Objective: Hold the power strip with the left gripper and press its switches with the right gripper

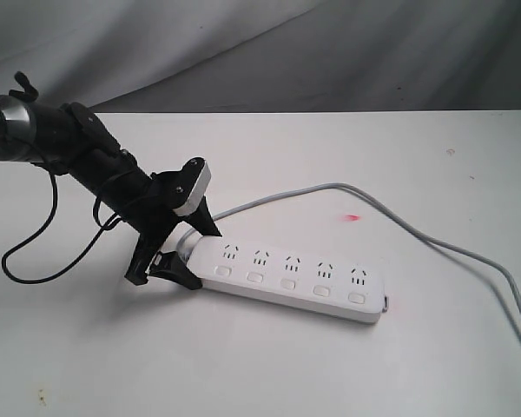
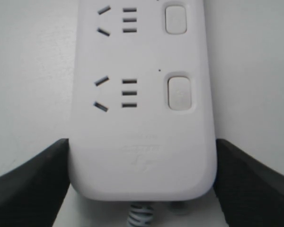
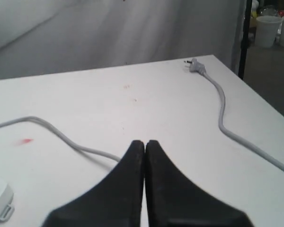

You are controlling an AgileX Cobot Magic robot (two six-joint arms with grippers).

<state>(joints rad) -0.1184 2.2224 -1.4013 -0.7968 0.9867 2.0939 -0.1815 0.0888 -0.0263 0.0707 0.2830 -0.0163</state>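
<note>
Between fingers point(image 2: 33, 184) of left hand point(image 2: 142, 142), power strip point(image 1: 286, 278)

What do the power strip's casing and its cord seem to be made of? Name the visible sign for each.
Power strip: probably moulded plastic, smooth white; rounded corners and crisp socket slots suggest it.
Cord: likely rubber or PVC sheathing, matte grey; it lies in loose curves.

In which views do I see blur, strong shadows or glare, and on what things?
Exterior view: soft, even light, only faint shadows beside the strip and left gripper, no glare. Left wrist view: the strip's raised print by the cord end is blurred. Right wrist view: the shut right gripper is dark and soft-edged; the red mark looks smeared.
</note>
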